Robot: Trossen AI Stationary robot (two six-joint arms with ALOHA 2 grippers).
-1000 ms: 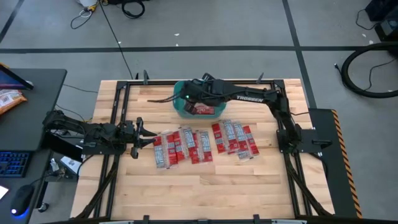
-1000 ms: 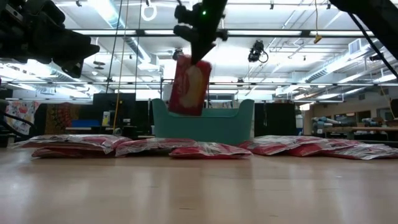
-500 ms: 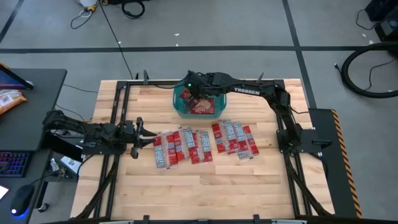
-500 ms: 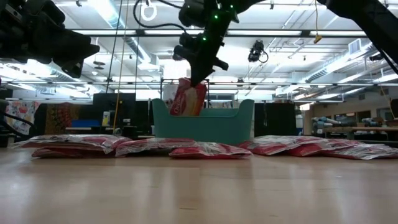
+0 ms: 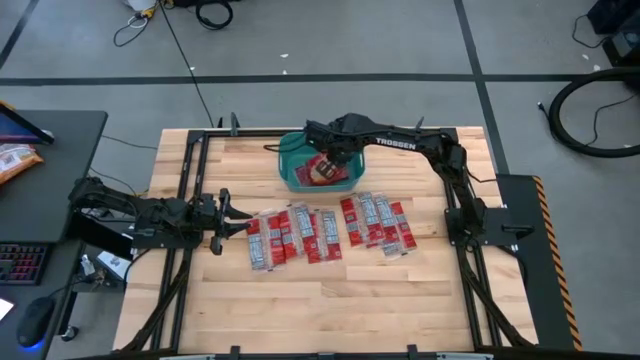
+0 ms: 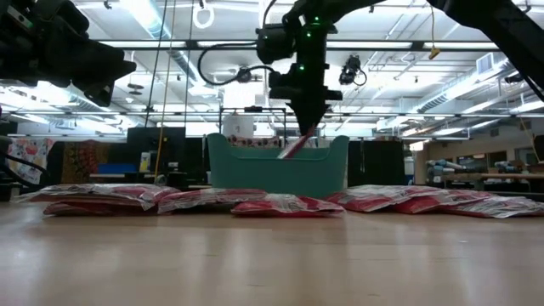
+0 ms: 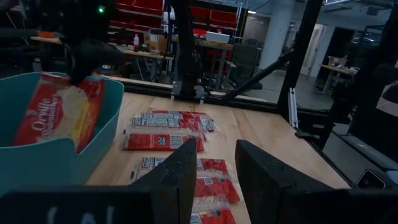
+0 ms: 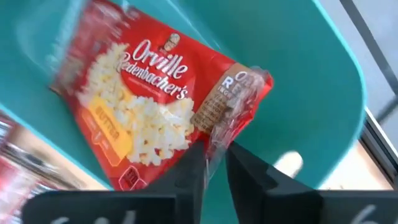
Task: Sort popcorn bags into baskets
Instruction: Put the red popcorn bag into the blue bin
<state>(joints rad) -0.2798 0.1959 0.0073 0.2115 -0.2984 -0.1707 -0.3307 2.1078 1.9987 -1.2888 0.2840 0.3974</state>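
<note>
A teal tub [image 5: 288, 172] stands at the table's far middle. My right gripper [image 5: 335, 152] points steeply down into it. Inside it a red popcorn bag [image 5: 322, 171] lies tilted, its lower part on the tub's floor and its crimped end up between the gripper's slightly parted fingers [image 8: 193, 163]. In the low view one corner of the bag [image 6: 293, 147] sticks up over the rim. Two groups of flat red packets [image 5: 290, 236] [image 5: 377, 222] lie on the wood nearer the front. My left gripper [image 5: 222, 212] waits open and level at the table's left, touching nothing. My right gripper has the bag's clear crimped end seam [image 8: 219, 138] in the narrow gap between its two fingers, coming from above and pointing down. I cannot tell whether the fingers touch the seam. The bag slants below them, its lower part down in the tub.
Black frame rails run along the table's sides and far edge. A dark desk with an orange snack bag [image 5: 14, 160] stands off the table's left. Bare wood lies between the packets and the near edge.
My right gripper has gone down and toward the table's right over the tub, tipping to point more steeply downward. The bag, which hung upright above the tub's rim, has sunk into the tub and now lies tilted there.
</note>
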